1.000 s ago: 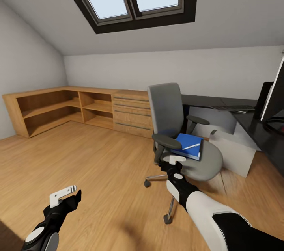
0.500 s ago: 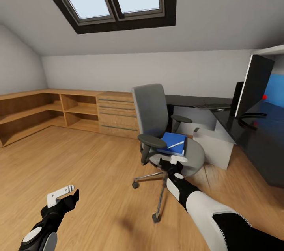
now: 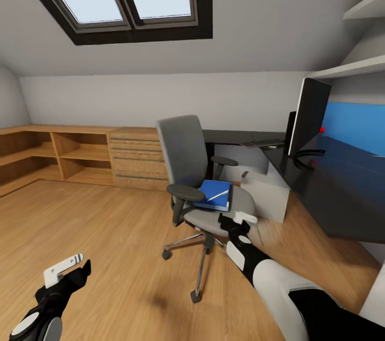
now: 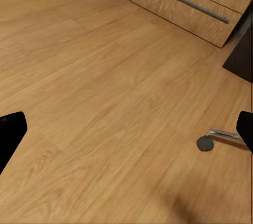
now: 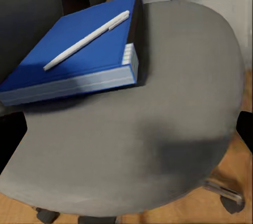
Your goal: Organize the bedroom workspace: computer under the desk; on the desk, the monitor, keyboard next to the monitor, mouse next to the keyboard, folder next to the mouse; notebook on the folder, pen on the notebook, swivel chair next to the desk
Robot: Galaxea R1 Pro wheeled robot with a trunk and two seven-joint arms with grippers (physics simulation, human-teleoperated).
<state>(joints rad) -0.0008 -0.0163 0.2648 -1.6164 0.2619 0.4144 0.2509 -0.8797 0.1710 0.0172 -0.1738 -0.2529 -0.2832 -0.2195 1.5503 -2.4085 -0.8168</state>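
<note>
We take the black desk [image 3: 342, 196] as our landmark; the monitor [image 3: 309, 114] already stands on it, so that part looks done; the pale computer tower [image 3: 267, 195] sits on the floor at the desk's near corner, and we cannot tell whether it is properly under the top. The keyboard [image 3: 263, 143] lies on the desk's far wing, behind the monitor rather than clearly beside it; we cannot make out a mouse.

The swivel chair [image 3: 200, 180] stands out on the wood floor, just off the desk's corner by the computer, so it is not yet parked. On its seat lies the blue folder [image 5: 79, 55] with the pen [image 5: 87, 40] across its cover; we see no notebook apart from a dark edge along the folder's far side, and cannot say what that is. So the stacking on the desk is all left to do.

Our right pincer [image 3: 238, 223] hovers just short of the seat's front edge, fingers spread wide and holding nothing; our left pincer [image 3: 67, 271] hangs over bare floor well away from the desk, likewise released.
</note>
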